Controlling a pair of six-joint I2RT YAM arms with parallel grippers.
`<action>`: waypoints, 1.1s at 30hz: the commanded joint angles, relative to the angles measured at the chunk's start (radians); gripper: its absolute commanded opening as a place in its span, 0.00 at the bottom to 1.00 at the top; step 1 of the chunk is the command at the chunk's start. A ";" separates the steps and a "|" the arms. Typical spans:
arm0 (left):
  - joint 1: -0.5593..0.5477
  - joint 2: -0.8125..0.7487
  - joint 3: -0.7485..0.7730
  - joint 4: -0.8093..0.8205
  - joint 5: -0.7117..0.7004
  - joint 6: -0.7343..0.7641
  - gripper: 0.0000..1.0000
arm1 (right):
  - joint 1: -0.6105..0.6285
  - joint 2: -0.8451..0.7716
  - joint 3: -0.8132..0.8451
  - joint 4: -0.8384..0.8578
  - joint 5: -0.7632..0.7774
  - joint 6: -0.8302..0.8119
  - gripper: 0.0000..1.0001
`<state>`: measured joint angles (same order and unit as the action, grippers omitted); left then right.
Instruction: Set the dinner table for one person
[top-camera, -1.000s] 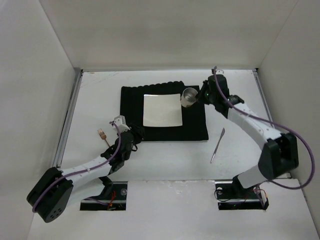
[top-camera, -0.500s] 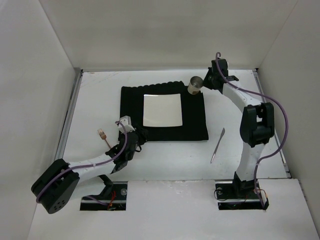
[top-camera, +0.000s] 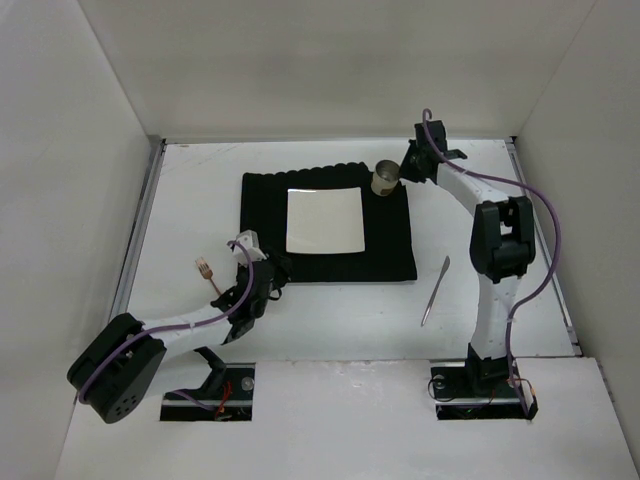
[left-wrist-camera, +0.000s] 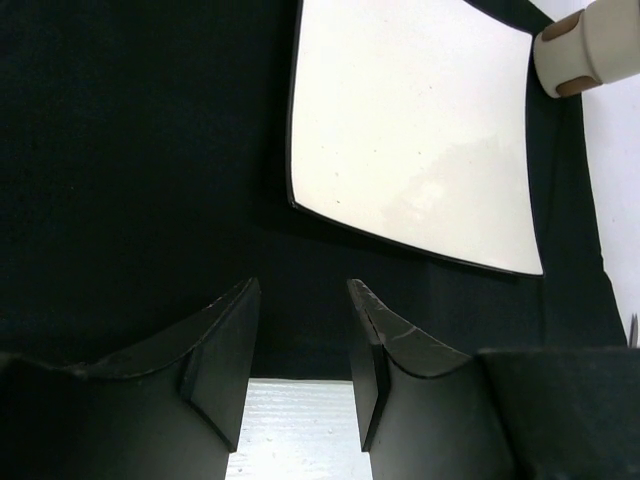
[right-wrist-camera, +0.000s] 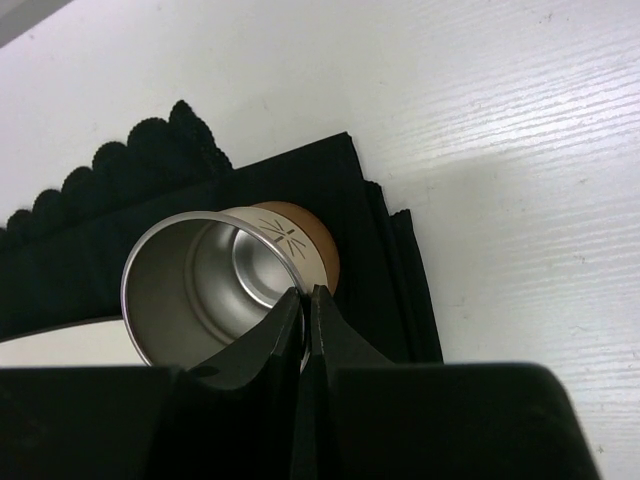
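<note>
A black cloth mat (top-camera: 395, 245) lies on the white dinner table (top-camera: 330, 320), with a square white plate (top-camera: 324, 220) on it. My right gripper (top-camera: 403, 172) is shut on the rim of a steel cup (top-camera: 386, 178) at the mat's far right corner; the right wrist view shows the cup (right-wrist-camera: 215, 275) pinched at its rim, standing upright on the mat (right-wrist-camera: 60, 270). My left gripper (top-camera: 270, 268) is open and empty at the mat's near left corner; its wrist view shows the plate (left-wrist-camera: 415, 130) and cup (left-wrist-camera: 590, 45) ahead. A fork (top-camera: 208, 275) lies left, a knife (top-camera: 435, 290) right.
White walls enclose the table on three sides. Metal rails (top-camera: 140, 225) run along the left and right table edges. The arm bases (top-camera: 215, 385) sit at the near edge.
My right gripper has carried the cup from over the mat's right side up to the far right corner and lowered it there. The left gripper has shifted only slightly.
</note>
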<state>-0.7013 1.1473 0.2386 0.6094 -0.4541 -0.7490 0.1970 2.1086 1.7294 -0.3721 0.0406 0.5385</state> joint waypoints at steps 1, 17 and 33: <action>0.012 -0.004 0.028 0.053 0.000 -0.009 0.38 | 0.003 0.008 0.078 -0.004 -0.002 -0.012 0.13; 0.010 -0.009 0.025 0.053 0.008 -0.013 0.38 | 0.003 -0.168 -0.052 0.033 0.019 -0.006 0.43; 0.038 -0.118 0.018 -0.003 0.023 -0.013 0.38 | 0.081 -1.126 -1.217 0.155 0.288 0.221 0.14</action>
<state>-0.6697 1.0534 0.2386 0.5991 -0.4274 -0.7601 0.2398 1.0721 0.6033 -0.1658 0.2405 0.6838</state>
